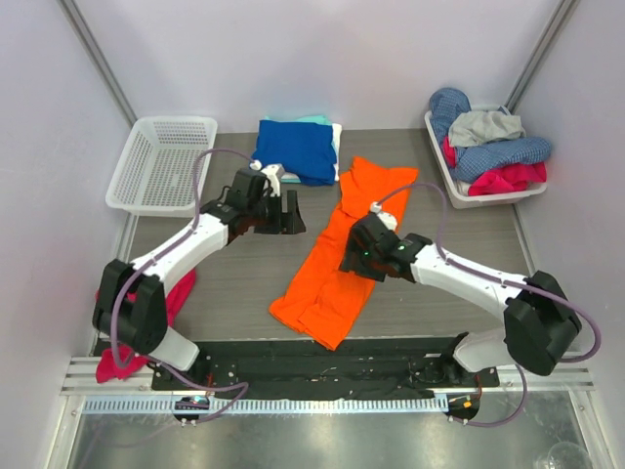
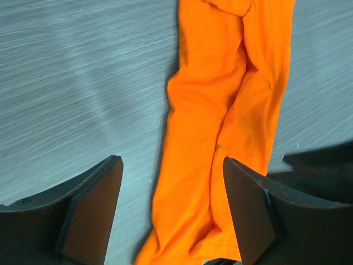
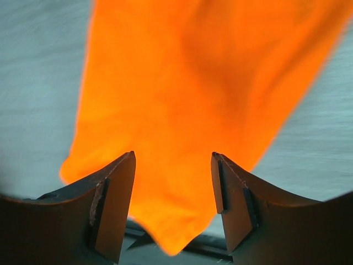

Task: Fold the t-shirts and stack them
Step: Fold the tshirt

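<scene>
A bright orange t-shirt (image 1: 342, 256) lies folded into a long strip on the grey table, running from back right to near left. It also shows in the left wrist view (image 2: 220, 138) and in the right wrist view (image 3: 193, 94). A royal blue t-shirt (image 1: 296, 149) lies folded at the back on pale teal and white cloth (image 1: 327, 122). My left gripper (image 1: 291, 215) is open and empty, left of the strip. My right gripper (image 1: 354, 259) is open and empty, just above the strip's middle.
An empty white basket (image 1: 162, 164) stands at the back left. A white tray (image 1: 444, 156) at the back right holds a heap of blue, grey and pink clothes. Pink cloth (image 1: 176, 298) lies by the left arm's base. A black strip runs along the near edge.
</scene>
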Available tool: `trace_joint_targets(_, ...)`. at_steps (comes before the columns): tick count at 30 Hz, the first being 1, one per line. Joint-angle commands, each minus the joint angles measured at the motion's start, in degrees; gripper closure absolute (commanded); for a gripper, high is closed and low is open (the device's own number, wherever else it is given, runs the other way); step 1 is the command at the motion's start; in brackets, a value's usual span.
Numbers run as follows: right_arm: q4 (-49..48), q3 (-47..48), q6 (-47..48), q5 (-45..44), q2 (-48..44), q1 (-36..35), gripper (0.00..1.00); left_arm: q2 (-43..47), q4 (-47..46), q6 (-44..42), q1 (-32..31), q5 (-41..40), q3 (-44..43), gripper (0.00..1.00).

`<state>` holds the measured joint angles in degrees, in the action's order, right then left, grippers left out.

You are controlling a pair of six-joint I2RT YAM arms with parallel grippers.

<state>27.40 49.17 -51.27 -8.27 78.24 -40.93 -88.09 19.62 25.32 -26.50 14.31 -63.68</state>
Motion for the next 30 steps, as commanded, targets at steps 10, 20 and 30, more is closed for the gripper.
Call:
trace_joint_targets(10, 12.6, 18.4, -18.9, -17.2, 22.0, -16.8, 0.34, 18.7, 10.2, 1.7, 3.4, -5.9, 4.5, 0.19)
trace_joint_targets(20, 14.7, 15.4, -20.0, -17.5, 26.5, -18.0, 0.32, 24.1, 11.4, 1.7, 4.3, -6.7, 8.1, 0.18)
trace_joint_targets(30, 16.8, 3.6, -19.5, -18.3, 17.3, -18.4, 0.30, 22.7, 10.4, 2.0, 4.5, -6.5, 9.3, 0.18)
